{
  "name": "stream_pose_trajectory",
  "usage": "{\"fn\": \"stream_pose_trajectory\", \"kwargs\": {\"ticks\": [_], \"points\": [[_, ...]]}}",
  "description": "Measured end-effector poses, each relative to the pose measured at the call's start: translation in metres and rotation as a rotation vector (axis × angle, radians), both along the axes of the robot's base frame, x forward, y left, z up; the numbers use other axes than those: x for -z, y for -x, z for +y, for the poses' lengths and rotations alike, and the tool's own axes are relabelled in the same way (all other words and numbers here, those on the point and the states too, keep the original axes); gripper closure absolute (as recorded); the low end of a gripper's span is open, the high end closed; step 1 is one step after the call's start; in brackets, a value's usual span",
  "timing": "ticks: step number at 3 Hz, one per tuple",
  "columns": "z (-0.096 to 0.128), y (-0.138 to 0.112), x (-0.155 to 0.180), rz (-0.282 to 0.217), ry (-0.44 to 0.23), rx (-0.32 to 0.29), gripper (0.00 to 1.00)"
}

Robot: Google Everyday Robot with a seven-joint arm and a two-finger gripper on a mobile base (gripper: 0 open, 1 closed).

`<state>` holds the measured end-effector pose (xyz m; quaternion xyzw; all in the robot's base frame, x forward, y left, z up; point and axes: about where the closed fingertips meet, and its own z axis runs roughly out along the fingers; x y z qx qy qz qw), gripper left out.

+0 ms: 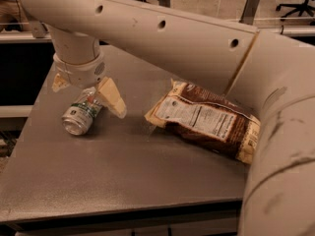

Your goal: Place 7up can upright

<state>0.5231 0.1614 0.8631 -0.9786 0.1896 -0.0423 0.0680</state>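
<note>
The 7up can (80, 114), white and green with a silver end, lies on its side at the left of the grey table (128, 181). Its silver end faces the front left. My gripper (87, 100) hangs from the big beige arm right above the can's far end. It is open, with one cream finger (112, 98) to the right of the can and the other finger (59, 82) to its left. The can's far end is hidden under the gripper wrist.
A brown and cream snack bag (206, 123) lies flat to the right of the can. The beige arm (197, 48) crosses the top of the view and fills the right side. The table's front edge (123, 214) runs along the bottom.
</note>
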Motion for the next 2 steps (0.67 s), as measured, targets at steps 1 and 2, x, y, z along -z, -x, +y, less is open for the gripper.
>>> {"fn": "stream_pose_trajectory", "kwargs": {"ticks": [1,2], "points": [[0.0016,-0.0046,0.0049,0.009,0.044,-0.034,0.18],[0.0048,-0.0047,0.0065,0.016,0.067,-0.057,0.41]]}}
